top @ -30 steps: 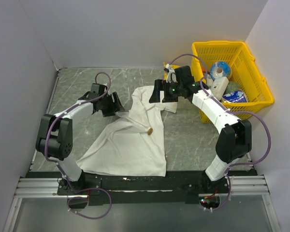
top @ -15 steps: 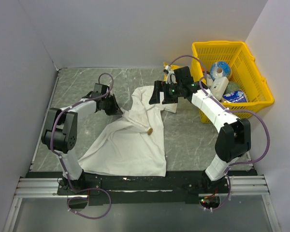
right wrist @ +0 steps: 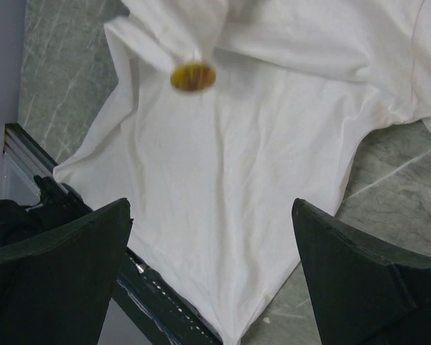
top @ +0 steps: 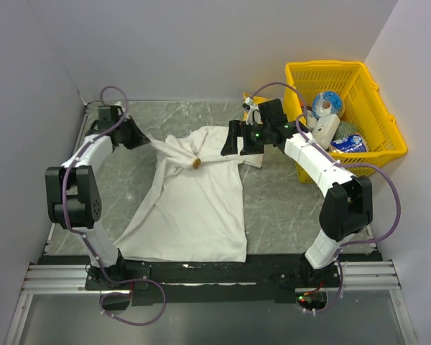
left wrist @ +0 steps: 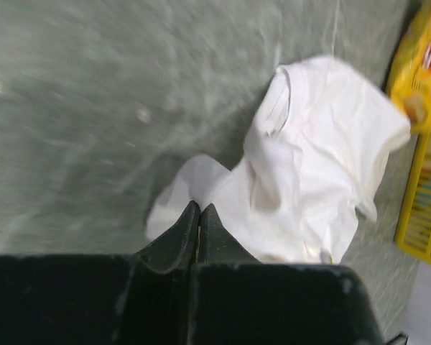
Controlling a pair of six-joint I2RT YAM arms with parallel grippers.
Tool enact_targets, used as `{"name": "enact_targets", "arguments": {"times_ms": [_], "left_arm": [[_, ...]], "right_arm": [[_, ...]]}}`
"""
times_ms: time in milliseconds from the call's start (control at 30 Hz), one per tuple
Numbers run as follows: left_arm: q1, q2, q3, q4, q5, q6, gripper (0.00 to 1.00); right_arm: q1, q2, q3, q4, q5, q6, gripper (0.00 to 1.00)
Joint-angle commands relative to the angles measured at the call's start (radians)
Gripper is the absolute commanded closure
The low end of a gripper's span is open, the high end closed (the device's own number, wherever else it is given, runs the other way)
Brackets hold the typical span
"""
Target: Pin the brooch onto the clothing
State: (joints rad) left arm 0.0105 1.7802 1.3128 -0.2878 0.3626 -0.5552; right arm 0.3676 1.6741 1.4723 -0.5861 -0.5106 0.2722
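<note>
The clothing (top: 194,205), a white T-shirt, lies across the middle of the grey table, its far-left corner drawn out towards the back left. My left gripper (top: 145,139) is shut on that corner; in the left wrist view the closed fingertips (left wrist: 199,207) pinch the edge of the clothing (left wrist: 316,158). The brooch (top: 197,162), tiny and golden-brown, rests on a fold near the shirt's top. My right gripper (top: 233,139) hovers open over the far right part of the shirt. In the right wrist view its wide-apart gripper (right wrist: 210,208) frames the clothing (right wrist: 273,158), with the brooch (right wrist: 192,77) blurred ahead.
A yellow basket (top: 377,140) holding several items stands at the back right. A yellow crisp bag (left wrist: 420,72) lies beside the shirt's far end. Grey walls close in the left, back and right. A black rail (top: 201,269) runs along the near edge.
My left gripper closed on the shirt's corner and pulled it towards the back left. The fabric bunched and the brooch rode with it towards the back. The right arm stayed still.
</note>
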Motion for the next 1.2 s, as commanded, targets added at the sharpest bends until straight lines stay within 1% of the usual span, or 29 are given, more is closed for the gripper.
{"name": "enact_targets", "arguments": {"times_ms": [0,67,133,167,267,333,367,467,600,733,800,833,933,1033,1167], "left_arm": [[0.121,-0.058,0.074,-0.023,0.018,0.026,0.99],[0.176,-0.047,0.098,-0.031,0.013,0.031,0.99],[0.206,-0.028,0.111,-0.025,0.004,0.032,0.99],[0.233,-0.018,0.143,-0.040,-0.002,0.031,0.99],[0.270,0.034,0.228,-0.085,-0.045,0.049,0.99],[0.281,0.085,0.270,-0.091,-0.053,0.058,0.99],[0.286,0.106,0.323,-0.109,-0.077,0.073,0.99],[0.295,0.192,0.437,-0.195,-0.122,0.106,0.99],[0.316,0.239,0.477,-0.221,-0.188,0.133,0.99],[0.361,0.283,0.500,-0.209,-0.185,0.106,0.99],[0.367,0.314,0.561,-0.237,-0.195,0.107,0.99],[0.368,0.352,0.625,-0.252,-0.195,0.110,0.99],[0.367,0.424,0.739,-0.289,-0.192,0.112,0.99],[0.367,0.482,0.821,-0.294,-0.203,0.116,0.99],[0.367,0.562,0.942,-0.346,-0.243,0.132,0.99]], "right_arm": [[0.010,0.018,0.006,0.040,-0.011,-0.002,0.00],[0.011,0.022,-0.013,0.078,-0.048,-0.022,0.00],[0.019,0.027,-0.026,0.098,-0.043,-0.022,0.00],[0.019,0.035,-0.029,0.106,-0.048,-0.024,0.00],[0.025,0.071,-0.021,0.108,-0.049,-0.030,0.00],[0.028,0.096,-0.023,0.120,-0.048,-0.031,0.00],[0.031,0.104,-0.024,0.121,-0.049,-0.033,0.00],[0.033,0.136,-0.018,0.121,-0.039,-0.036,0.00],[0.030,0.171,-0.007,0.115,-0.017,-0.033,0.00],[0.031,0.208,0.006,0.117,-0.008,-0.028,0.00],[0.031,0.219,0.016,0.112,-0.002,-0.028,0.00],[0.031,0.223,0.022,0.109,0.000,-0.030,0.00],[0.033,0.236,0.036,0.098,0.004,-0.034,0.00],[0.031,0.239,0.042,0.094,0.012,-0.037,0.00],[0.033,0.243,0.051,0.089,0.018,-0.041,0.00]]}}
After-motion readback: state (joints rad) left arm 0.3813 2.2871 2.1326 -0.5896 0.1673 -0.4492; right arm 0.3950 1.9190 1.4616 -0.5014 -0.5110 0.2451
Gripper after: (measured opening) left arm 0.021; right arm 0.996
